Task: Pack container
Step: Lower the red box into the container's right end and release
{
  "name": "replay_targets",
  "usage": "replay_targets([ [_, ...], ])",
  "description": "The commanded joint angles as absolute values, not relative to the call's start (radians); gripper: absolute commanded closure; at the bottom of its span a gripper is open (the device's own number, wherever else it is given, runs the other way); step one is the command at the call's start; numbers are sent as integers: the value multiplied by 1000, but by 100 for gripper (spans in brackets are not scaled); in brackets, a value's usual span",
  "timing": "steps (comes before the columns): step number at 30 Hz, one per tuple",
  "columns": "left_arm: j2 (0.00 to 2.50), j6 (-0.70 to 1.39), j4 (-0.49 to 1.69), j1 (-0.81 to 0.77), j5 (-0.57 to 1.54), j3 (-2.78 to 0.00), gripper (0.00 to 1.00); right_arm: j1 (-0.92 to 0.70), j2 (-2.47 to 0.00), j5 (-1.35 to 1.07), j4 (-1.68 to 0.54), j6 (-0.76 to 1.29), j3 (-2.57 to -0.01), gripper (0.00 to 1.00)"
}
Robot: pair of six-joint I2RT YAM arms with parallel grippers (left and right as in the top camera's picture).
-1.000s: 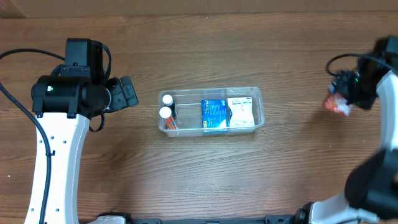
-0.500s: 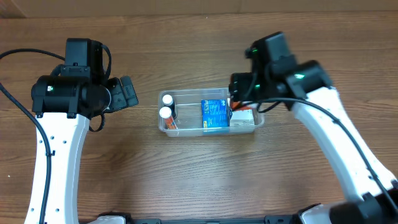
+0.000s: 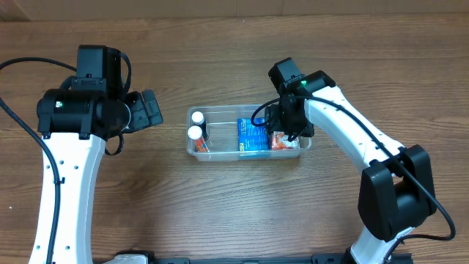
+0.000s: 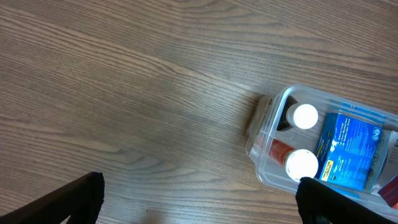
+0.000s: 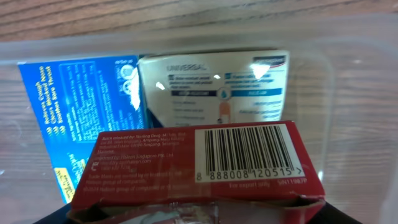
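The clear plastic container (image 3: 220, 110) lies mid-table. It holds two white-capped bottles (image 3: 196, 125) at its left end, a blue box (image 3: 252, 135) in the middle and a white box (image 5: 217, 87) at its right end. My right gripper (image 3: 287, 130) is shut on a red box (image 3: 282, 141) with a barcode (image 5: 199, 162), held just over the white box inside the container's right end. My left gripper (image 3: 150, 110) is open and empty, left of the container and apart from it. The left wrist view shows the container (image 4: 264, 134), the bottles (image 4: 305, 116) and the blue box (image 4: 348, 149).
Bare brown wooden table (image 3: 234, 213) lies all round the container. The left arm's white link (image 3: 66, 191) runs down the left side, and the right arm (image 3: 366, 147) reaches in from the lower right. A black cable (image 3: 22, 125) loops at the far left.
My right arm has swung in from the far right edge with the red box and brought it down over the container's right end, covering the white box from above. The left arm has not moved.
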State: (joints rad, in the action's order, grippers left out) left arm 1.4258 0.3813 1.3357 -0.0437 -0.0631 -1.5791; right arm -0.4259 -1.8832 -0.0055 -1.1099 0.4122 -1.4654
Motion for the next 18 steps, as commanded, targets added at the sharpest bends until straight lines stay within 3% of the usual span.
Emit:
replay_targets([
  [1,1431,355,1335,-39,-54,-1591,0,-425,-1876,33,-1104,420,-1460,24],
  [6,1431,355,1335,-39,-54,-1591,0,-425,-1876,33,-1114,420,-1460,11],
  [18,1431,355,1336,-39,-54,-1591,0,-425,-1804,75,-1119,389,-1533,16],
])
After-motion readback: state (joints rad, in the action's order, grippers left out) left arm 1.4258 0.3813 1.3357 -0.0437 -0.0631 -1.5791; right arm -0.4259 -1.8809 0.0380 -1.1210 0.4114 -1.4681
